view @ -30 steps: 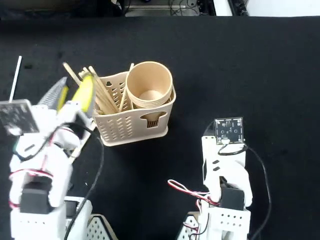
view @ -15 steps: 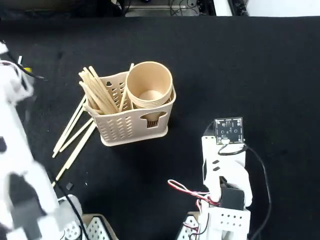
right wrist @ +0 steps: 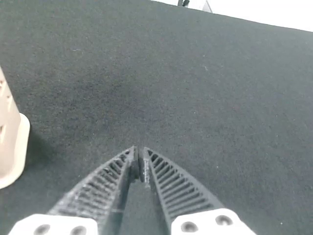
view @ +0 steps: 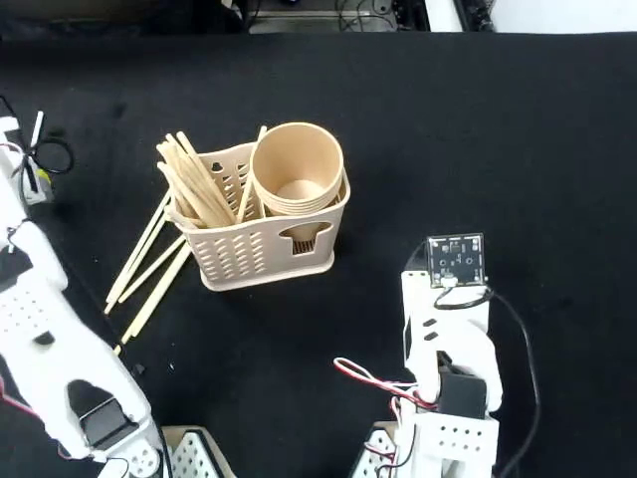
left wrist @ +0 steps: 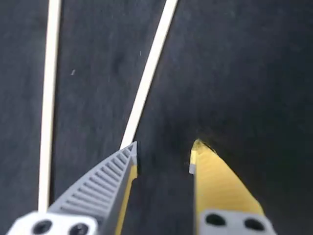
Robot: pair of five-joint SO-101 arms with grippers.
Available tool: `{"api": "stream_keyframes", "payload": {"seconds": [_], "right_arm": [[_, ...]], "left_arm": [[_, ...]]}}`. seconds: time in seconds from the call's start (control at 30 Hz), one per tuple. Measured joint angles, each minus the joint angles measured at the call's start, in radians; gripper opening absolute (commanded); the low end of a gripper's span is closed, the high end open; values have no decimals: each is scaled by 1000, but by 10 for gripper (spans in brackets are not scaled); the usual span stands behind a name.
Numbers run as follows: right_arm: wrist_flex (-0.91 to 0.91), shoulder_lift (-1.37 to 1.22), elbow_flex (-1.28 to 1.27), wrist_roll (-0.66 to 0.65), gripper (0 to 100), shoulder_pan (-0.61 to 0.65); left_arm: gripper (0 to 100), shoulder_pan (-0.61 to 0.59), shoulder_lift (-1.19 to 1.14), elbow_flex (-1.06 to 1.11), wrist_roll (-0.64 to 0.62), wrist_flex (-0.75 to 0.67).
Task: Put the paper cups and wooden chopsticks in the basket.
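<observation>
A beige slotted basket (view: pixel 261 251) stands left of the table's middle. Stacked paper cups (view: pixel 297 171) sit in its right half, and several wooden chopsticks (view: pixel 194 184) lean out of its left half. More loose chopsticks (view: pixel 147 271) lie on the black mat against the basket's left side. My left arm (view: pixel 40 329) runs along the table's left edge. My left gripper (left wrist: pixel 164 152) is open just above the mat, with one chopstick (left wrist: pixel 146 83) ending at its grey fingertip and another (left wrist: pixel 49 98) beside it. My right gripper (right wrist: pixel 139 164) is shut and empty over bare mat.
The right arm (view: pixel 448 329) sits folded at the front right, and the basket's corner (right wrist: pixel 10 147) is off to one side of it. A thin white stick (view: pixel 37 127) and cables lie at the far left edge. Black mat covers the table.
My left arm has swung from the basket's left side out to the table's left edge, uncovering the loose chopsticks beside the basket. The right arm has not moved.
</observation>
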State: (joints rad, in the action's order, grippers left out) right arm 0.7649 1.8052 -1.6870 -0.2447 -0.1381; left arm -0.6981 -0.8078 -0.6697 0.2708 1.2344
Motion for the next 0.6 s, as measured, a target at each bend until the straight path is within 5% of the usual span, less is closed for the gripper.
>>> {"api": "stream_keyframes", "payload": {"seconds": [0.2, 0.6], "right_arm": [[0, 0, 0, 0, 21, 0], [0, 0, 0, 0, 21, 0]], "left_arm": [[177, -11, -270, -322, 0, 38], [177, -40, -470, -873, 80, 384]]}}
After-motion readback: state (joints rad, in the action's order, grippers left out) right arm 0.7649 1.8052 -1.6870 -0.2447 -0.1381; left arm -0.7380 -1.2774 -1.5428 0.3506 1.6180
